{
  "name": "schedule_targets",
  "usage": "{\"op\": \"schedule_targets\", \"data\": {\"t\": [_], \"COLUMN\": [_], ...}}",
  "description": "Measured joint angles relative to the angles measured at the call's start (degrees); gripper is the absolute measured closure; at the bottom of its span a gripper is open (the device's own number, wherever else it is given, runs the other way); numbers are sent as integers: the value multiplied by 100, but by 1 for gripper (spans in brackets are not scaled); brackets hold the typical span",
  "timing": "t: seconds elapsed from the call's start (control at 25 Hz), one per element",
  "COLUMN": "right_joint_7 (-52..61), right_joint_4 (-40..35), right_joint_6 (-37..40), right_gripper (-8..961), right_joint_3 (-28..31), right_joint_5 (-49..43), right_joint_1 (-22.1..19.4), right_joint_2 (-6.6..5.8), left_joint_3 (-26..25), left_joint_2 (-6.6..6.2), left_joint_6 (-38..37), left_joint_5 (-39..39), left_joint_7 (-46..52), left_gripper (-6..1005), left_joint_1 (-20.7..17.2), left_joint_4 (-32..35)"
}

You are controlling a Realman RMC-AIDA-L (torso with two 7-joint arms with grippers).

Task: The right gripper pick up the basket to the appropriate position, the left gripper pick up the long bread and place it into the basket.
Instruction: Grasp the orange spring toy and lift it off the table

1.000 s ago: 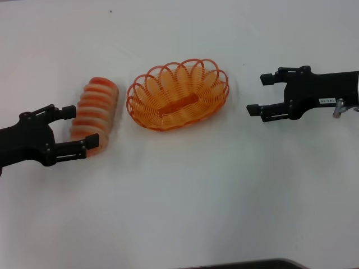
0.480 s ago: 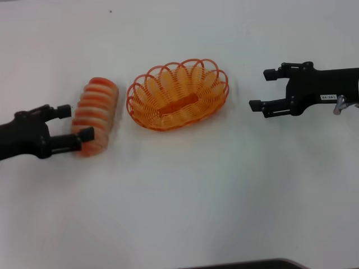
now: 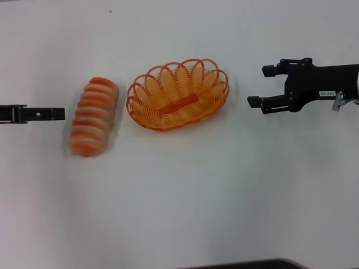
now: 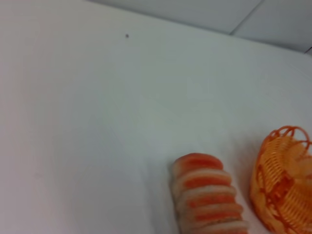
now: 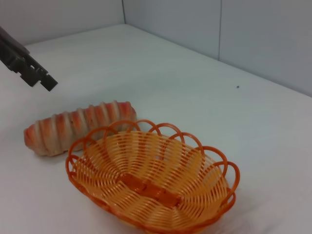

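The long bread (image 3: pixel 93 116), cream with orange-red stripes, lies on the white table to the left of the orange wire basket (image 3: pixel 178 93). The basket is empty. My left gripper (image 3: pixel 59 114) shows edge-on at the left edge, a short gap left of the bread and not touching it. My right gripper (image 3: pixel 259 86) is open and empty, a short way right of the basket's rim. The left wrist view shows the bread (image 4: pixel 208 200) and the basket (image 4: pixel 285 183). The right wrist view shows the basket (image 5: pixel 151 180), the bread (image 5: pixel 78 126) behind it, and the left gripper (image 5: pixel 34 73) beyond.
The white table (image 3: pixel 185 190) runs all around the two objects. A dark edge (image 3: pixel 247 263) shows at the table's near side. Grey wall panels (image 5: pixel 253 39) stand beyond the table's far edge.
My left gripper has drawn back to the left, away from the bread's near end, and turned edge-on. The bread stays on the table. The right gripper has hardly moved.
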State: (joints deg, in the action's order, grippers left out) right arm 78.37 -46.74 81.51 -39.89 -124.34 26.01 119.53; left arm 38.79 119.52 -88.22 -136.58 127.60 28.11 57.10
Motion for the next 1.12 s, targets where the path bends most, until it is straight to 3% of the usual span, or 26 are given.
{"op": "schedule_targets", "data": {"t": [0.2,0.28,0.44,0.72,1.12], "right_joint_7": [0,-7,-21,-29,1], "right_joint_4": [-7,-8,-11,-27,-73], "right_joint_6": [-19,-30,-59,-120,-151], "right_gripper": [53,53,53,53,53], "right_joint_3": [94,137,237,301,307], "right_joint_5": [0,0,-1,-3,-3], "right_joint_1": [16,17,18,28,36], "right_joint_2": [0,0,-7,-16,2], "left_joint_3": [311,613,1534,2391,2494], "left_joint_2": [356,438,449,456,464], "left_joint_6": [180,253,555,893,1155], "left_joint_5": [-627,-794,-905,-969,-1040], "left_joint_7": [472,630,1076,1477,1612], "left_gripper": [93,93,94,94,95], "left_joint_1": [192,238,240,248,210], "left_joint_4": [696,894,966,981,947]}}
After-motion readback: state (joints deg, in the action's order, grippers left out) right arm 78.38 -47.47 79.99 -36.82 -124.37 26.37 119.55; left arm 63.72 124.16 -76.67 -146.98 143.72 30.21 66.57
